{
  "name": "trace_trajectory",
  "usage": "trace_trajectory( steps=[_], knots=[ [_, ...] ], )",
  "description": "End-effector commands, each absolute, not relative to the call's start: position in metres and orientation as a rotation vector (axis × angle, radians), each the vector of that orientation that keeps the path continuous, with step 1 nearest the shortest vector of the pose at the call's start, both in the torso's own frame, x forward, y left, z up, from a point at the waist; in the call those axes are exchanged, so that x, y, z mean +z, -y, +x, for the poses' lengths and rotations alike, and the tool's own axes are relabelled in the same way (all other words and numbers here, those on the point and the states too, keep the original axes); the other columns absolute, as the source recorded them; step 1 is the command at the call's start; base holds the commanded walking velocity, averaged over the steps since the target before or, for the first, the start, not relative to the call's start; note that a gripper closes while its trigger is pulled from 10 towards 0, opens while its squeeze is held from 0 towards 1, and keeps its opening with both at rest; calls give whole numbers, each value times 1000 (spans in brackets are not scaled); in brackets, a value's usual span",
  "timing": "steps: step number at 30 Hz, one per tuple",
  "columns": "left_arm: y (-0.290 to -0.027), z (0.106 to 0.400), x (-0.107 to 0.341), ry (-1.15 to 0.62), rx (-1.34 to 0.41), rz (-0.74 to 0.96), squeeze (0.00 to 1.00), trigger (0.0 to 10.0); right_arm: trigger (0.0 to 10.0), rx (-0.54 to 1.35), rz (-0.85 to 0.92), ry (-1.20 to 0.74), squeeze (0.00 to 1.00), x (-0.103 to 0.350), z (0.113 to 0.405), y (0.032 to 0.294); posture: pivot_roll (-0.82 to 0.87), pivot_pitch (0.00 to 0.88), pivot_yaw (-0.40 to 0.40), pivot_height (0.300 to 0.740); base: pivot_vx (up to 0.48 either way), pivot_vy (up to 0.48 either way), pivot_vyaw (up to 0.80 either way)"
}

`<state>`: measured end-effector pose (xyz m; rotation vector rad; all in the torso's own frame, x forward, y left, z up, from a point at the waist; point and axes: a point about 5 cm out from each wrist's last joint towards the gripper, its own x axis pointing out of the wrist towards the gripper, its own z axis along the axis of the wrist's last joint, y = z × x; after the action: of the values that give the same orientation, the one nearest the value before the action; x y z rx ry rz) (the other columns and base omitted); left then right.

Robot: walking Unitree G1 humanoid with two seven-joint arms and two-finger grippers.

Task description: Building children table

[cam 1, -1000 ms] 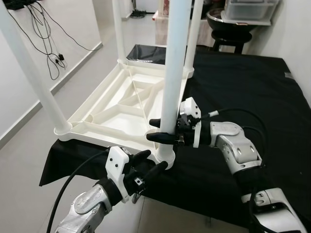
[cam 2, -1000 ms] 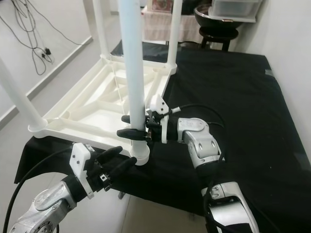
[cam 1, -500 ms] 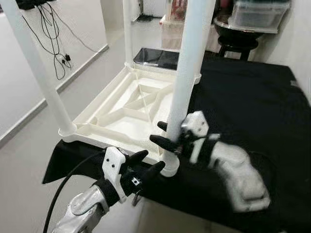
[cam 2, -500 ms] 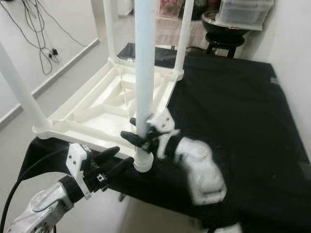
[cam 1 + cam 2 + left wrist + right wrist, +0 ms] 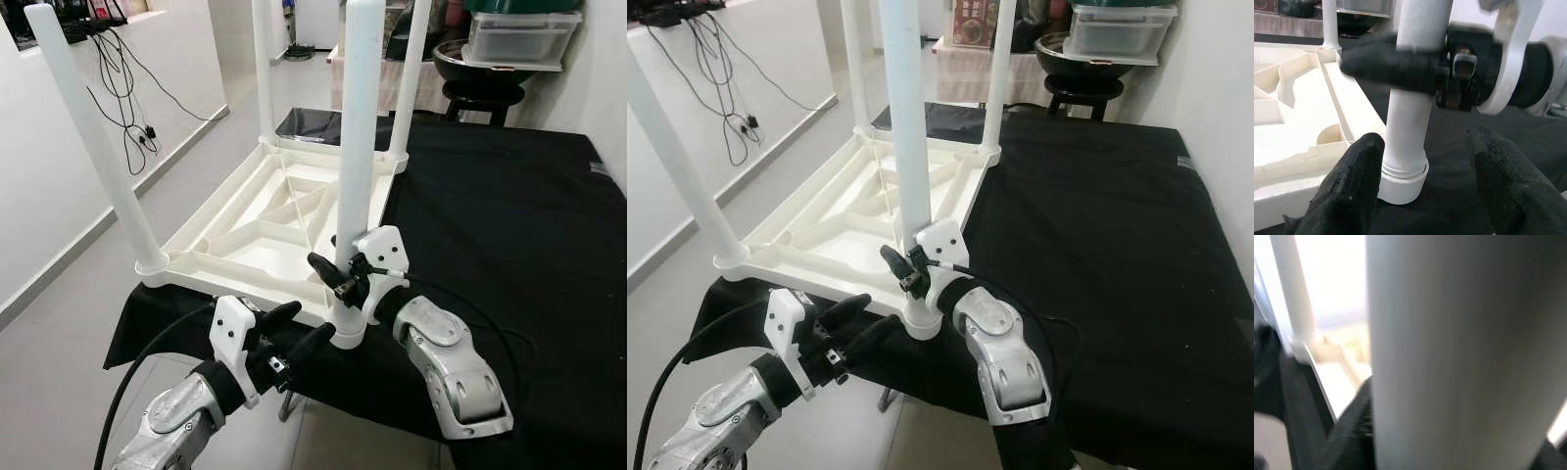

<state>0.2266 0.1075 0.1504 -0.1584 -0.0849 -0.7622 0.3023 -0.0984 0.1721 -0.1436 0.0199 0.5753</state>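
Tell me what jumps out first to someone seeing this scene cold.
A white plastic table lies upside down on a black cloth, its four legs pointing up. The right gripper is clamped around the nearest leg just above its socket at the table's front corner. The left gripper hovers open in front of that corner.

White table [image 5: 265, 220] upside-down, legs up

near leg [image 5: 358, 147] top cut off; right end effector [image 5: 338, 277] far finger hidden
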Motion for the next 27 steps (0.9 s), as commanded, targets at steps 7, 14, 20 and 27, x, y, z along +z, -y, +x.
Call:
trace_trajectory(
  steps=[7, 14, 20, 27],
  knots=[
    [-106, 229, 148, 77, -762, -157, 0, 10000, 10000, 954, -37, 23, 1000, 188, 310, 99, -39, 75, -17, 740, 0, 0, 0],
    [-105, 228, 147, 77, -764, -156, 0, 10000, 10000, 1207, -148, 52, 0, 199, 319, 104, -25, 62, -27, 740, 0, 0, 0],
    [-104, 226, 146, 77, -758, -152, 0, 10000, 0, 1371, -123, 26, 0, 206, 332, 103, -9, 57, -38, 740, 0, 0, 0],
    [-103, 225, 146, 75, -756, -151, 0, 10000, 0, 1422, -113, -10, 0, 204, 333, 108, -8, 59, -34, 740, 0, 0, 0]
  ],
)
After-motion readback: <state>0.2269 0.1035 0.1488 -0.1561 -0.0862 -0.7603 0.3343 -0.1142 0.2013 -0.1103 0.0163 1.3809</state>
